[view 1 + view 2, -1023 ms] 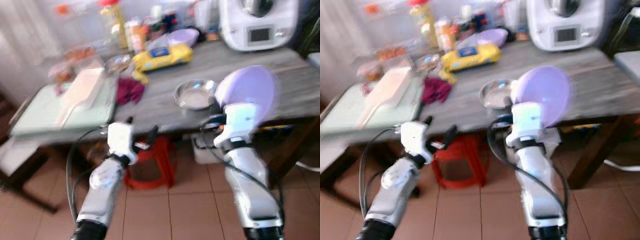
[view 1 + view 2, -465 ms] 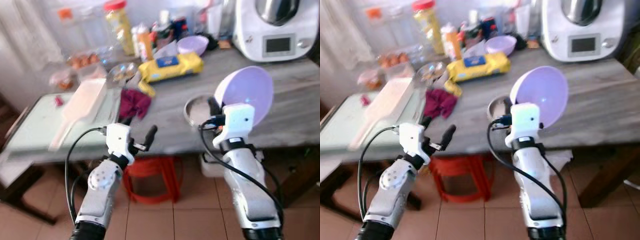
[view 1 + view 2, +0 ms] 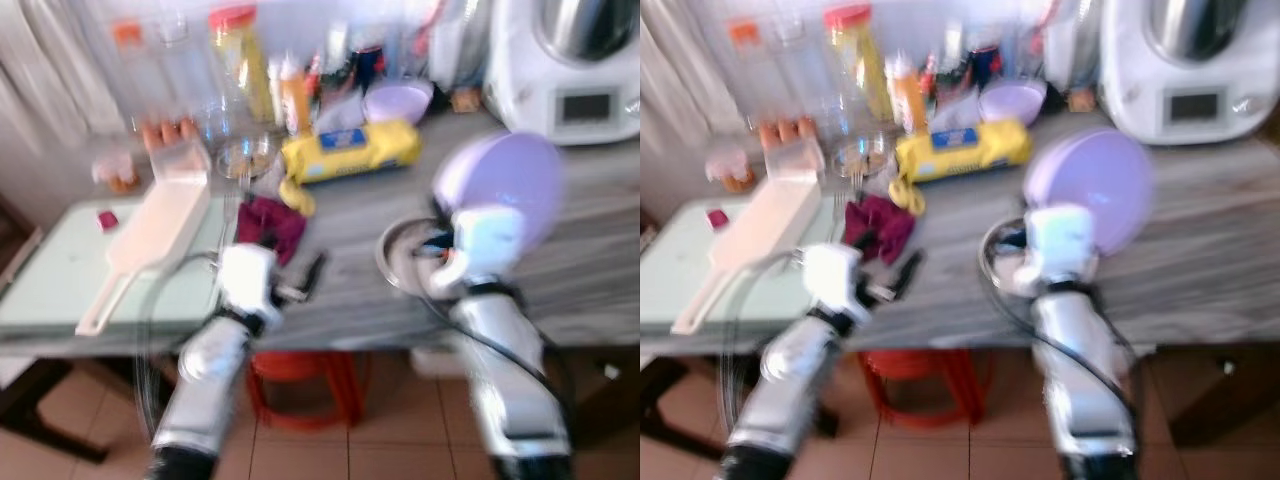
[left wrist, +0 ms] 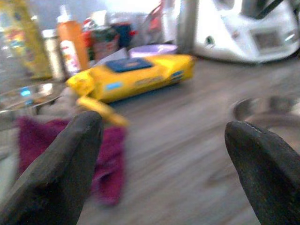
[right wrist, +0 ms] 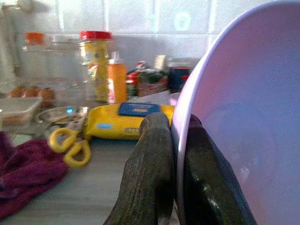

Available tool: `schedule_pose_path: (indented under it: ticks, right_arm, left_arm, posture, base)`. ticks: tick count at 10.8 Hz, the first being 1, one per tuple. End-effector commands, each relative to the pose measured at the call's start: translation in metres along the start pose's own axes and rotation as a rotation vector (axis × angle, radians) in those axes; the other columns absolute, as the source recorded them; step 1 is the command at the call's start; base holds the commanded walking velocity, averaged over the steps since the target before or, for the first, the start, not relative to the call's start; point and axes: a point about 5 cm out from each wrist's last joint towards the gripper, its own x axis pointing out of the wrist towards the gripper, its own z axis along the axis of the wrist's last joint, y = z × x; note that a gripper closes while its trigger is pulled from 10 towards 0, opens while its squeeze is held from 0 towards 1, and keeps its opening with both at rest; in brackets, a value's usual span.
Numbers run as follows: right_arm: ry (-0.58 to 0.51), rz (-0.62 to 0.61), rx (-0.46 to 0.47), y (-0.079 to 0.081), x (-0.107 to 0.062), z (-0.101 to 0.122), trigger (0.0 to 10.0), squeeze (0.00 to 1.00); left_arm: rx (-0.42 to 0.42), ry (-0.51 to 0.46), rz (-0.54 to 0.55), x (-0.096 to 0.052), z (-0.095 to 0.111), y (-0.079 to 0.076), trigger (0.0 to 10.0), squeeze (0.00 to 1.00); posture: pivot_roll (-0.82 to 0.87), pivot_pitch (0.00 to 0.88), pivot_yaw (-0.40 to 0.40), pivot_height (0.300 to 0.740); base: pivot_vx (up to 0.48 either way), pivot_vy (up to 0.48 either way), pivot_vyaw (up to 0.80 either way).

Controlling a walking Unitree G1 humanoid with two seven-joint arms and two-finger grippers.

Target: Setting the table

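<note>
The right gripper [image 5: 176, 154] pinches the rim of a lilac bowl [image 3: 505, 185], one black finger on each side of the edge, and holds it up on its side with the hollow facing the head camera. In the head views the bowl sits at about 2 o'clock from the picture's centre, above the grey wooden table [image 3: 600, 270]. Just at 9 o'clock of the bowl, partly behind the gripper's white body, a shallow metal dish [image 3: 400, 262] lies on the table.

The left gripper [image 4: 164, 154] hangs over the near edge of the table with its two fingers spread wide and nothing between them. Ahead of it, toward 12 o'clock, lie a crumpled dark red cloth [image 3: 270, 220], yellow-handled scissors [image 5: 70, 143] and a long yellow packet [image 3: 350, 152].

At 9 o'clock a pale green tray [image 3: 50, 290] carries a cream cutting board [image 3: 150, 235] with its handle pointing to the near edge. Along the far side stand a red-lidded jar [image 3: 238, 55], an orange bottle [image 3: 296, 92], a second lilac bowl [image 3: 397, 100] and, at 1 o'clock, a white kitchen machine [image 3: 570, 60]. A red stool [image 3: 300, 385] stands under the table. The head views are blurred.
</note>
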Motion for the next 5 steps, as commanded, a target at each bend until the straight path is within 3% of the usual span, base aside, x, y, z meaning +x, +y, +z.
schedule_pose_path:
  ticks: [1,5]
  right_arm:
    - [-0.027,0.001,-0.010,-0.003,0.000,0.006,10.0,0.00]
    - [-0.028,0.041,-0.008,-0.005,0.003,0.007,10.0,0.00]
  left_arm:
    - [0.004,-0.032,-0.025,-0.003,0.007,0.000,10.0,0.00]
    - [0.056,-0.003,-0.049,-0.020,0.007,0.007,10.0,0.00]
  posture:
    - [-0.10,0.088,0.132,0.740]
    - [-0.09,0.095,0.127,0.740]
  base:
    - [0.000,0.000,0.00]
    - [0.000,0.000,0.00]
